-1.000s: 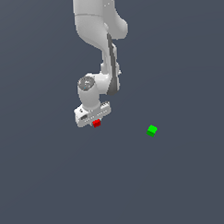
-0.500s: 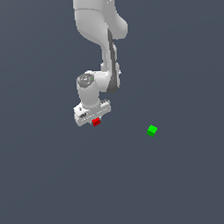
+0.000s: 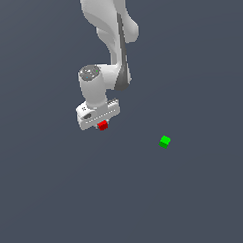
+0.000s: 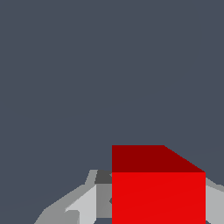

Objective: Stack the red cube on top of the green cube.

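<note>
- Exterior view first: one white arm reaches down from the top of the scene, and its gripper (image 3: 102, 123) sits low over the plain grey floor (image 3: 56, 196).
- One red cube (image 3: 102, 126) peeks out from just under the gripper body, clamped between the fingers.
- One green cube (image 3: 165, 141) rests alone on the floor, well apart from the red one, off toward the exterior view's right and a little lower in the picture.
- Being cubes, neither has a long axis; both sit turned a bit, edges not square to the picture frame.
- From the wrist view, the red cube (image 4: 158, 192) fills the space between the fingers (image 4: 83, 203), one bright face and one darker face showing, with pale finger metal pressed against each side.
- Count: two cubes, one arm.
</note>
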{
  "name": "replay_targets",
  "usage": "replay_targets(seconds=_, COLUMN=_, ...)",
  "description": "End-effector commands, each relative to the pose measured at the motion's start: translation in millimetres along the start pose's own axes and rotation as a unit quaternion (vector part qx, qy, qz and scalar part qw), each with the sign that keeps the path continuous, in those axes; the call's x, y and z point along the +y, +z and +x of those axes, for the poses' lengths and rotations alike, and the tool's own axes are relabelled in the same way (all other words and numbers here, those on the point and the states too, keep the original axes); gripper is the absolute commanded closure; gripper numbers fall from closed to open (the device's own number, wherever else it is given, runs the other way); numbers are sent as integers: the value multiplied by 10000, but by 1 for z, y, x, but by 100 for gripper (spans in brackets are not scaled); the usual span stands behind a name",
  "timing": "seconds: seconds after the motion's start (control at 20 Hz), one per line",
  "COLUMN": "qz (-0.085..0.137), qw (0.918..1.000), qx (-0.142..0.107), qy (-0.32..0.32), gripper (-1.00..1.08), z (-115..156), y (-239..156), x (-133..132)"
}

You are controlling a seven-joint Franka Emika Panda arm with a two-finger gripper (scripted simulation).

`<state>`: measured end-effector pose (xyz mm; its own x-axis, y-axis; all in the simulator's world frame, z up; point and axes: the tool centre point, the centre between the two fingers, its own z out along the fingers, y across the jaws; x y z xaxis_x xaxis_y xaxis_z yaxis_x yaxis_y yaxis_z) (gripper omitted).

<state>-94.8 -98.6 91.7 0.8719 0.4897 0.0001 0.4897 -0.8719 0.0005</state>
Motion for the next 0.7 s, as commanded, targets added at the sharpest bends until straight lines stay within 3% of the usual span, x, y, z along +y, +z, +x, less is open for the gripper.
replay_targets(seconds=0.0, qz=2, qw=10000, qx=-1, qy=-2, gripper=108, z=0, y=-13, x=0)
replay_targets(seconds=0.65, qz=2, qw=10000, qx=-1, qy=-2, gripper=108, z=1, y=-28, x=0)
